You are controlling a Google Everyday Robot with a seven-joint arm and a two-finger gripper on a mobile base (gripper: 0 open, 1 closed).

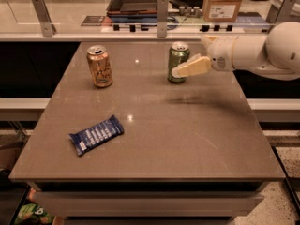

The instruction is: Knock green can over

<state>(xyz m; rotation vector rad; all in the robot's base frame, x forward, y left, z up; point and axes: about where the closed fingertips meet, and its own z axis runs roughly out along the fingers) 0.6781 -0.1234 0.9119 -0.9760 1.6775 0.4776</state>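
Smooth table (187,139): jaws beside green can (177,60)

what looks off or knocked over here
Nothing stands out. The green can and orange-gold can stand upright, the blue snack bar lies flat, no spill on the table. The gripper is at the green can's right side in view.

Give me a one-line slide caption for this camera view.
Hand at the right side of the upright green can; orange can and blue snack bar also on the table.

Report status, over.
Copy: end effector low beside green can, contact unclear. Can upright. Off to the side: orange can, blue snack bar.
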